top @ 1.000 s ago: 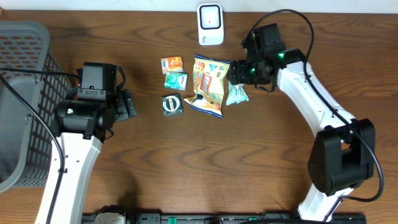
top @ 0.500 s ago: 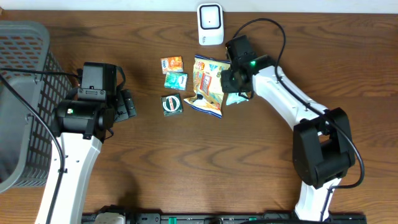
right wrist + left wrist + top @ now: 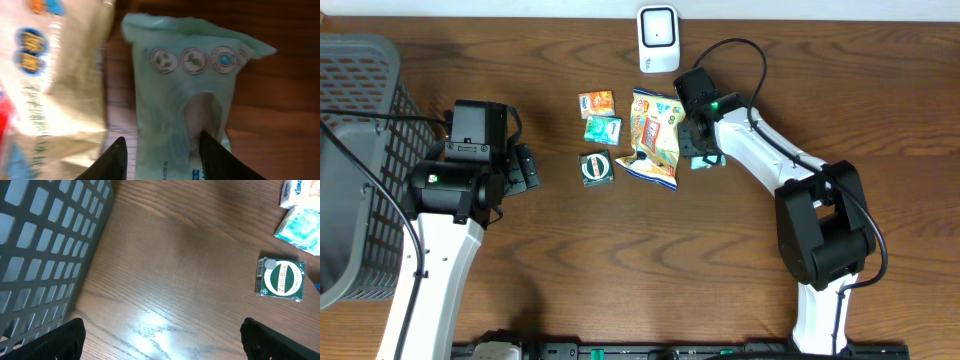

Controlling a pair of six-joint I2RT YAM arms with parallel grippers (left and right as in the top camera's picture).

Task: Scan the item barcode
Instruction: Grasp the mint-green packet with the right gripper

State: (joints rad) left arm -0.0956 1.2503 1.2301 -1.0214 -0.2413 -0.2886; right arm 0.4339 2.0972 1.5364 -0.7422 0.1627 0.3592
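One camera looks straight down on the whole table (image 3: 620,280), the left wrist camera faces down at the wood between basket (image 3: 45,255) and green box (image 3: 281,278), and the right wrist camera sits close over the pale green packet (image 3: 185,100), both patches inside the overhead's sweep.

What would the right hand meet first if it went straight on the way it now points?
The pale green packet, which lies straight ahead of the right hand; they may already touch, since depth is unclear.

Right tool (image 3: 162,159) swung inward, now over mint packet (image 3: 185,95)
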